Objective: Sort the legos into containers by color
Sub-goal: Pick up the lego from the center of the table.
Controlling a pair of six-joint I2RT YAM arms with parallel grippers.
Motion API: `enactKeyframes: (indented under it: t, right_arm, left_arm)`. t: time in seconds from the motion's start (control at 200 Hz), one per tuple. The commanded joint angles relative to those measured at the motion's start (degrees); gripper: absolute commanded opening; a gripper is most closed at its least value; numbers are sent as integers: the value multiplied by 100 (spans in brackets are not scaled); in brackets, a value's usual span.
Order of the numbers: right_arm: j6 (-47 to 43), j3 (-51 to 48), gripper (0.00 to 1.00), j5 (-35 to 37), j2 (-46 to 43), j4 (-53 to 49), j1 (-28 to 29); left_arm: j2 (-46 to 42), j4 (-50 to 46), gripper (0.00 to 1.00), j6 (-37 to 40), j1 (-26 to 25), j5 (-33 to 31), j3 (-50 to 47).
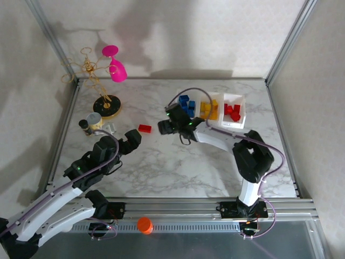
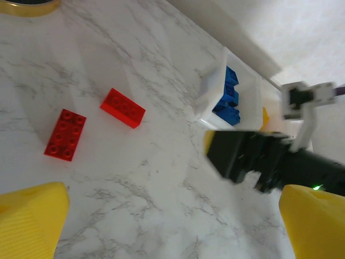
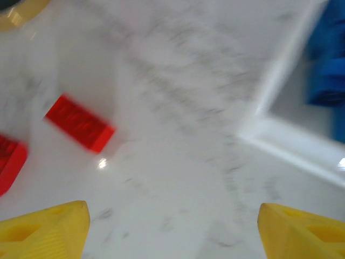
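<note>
Right wrist view has the right gripper (image 3: 172,229) low over the marble table (image 3: 178,108). Its yellow fingers (image 3: 48,226) are spread wide and nothing is between them. Ahead of it to the left a red lego (image 3: 80,123) lies flat on the table, and a second red lego (image 3: 8,162) is cut off by the left edge. Up to the right is the white wall of the containers (image 3: 285,143), with blurred blue legos (image 3: 326,70) inside.

From the left wrist, the left gripper (image 2: 172,221) also stands wide apart and empty. Both loose red bricks lie ahead of it to the left, near each other but apart, with the end tray of blue bricks further off.

From overhead, the two grippers face each other across the loose red brick. The three trays sit in a row just behind the right gripper, blue in the left one, yellow legos (image 1: 210,109) in the middle and red legos (image 1: 232,112) in the right. A pink goblet (image 1: 116,67) hangs at the far left corner.
</note>
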Motion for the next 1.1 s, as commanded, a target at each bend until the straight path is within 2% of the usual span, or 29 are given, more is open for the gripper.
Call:
enactKeyframes:
  t: [0.0, 0.12, 0.446, 0.606, 0.741, 0.856, 1.096]
  right_arm:
    - [-504, 398, 82, -288, 574, -21, 279]
    - [-756, 848, 83, -658, 1135, 90, 314]
    - [-1104, 2354, 84, -489, 2529, -236, 158]
    - [-1304, 2959, 81, -456, 3005, -479, 101]
    - [-1399, 3228, 73, -590, 3206, -500, 82]
    - [-1444, 3465, 62, -629, 3335, -639, 75]
    - [-1394, 3265, 40, -687, 3141, -589, 69]
  left_arm:
    - [-197, -719, 100, -245, 72, -411, -27]
    - [-303, -866, 100, -332, 74, -517, -17]
    - [-453, -1003, 100, -518, 89, -754, -48]
    - [-445, -991, 100, -509, 90, -830, -40]
    - [-471, -884, 100, -450, 93, -835, -75]
    - [-463, -845, 100, -438, 97, -822, -92]
    - [-480, -816, 100, -406, 103, -822, -101]
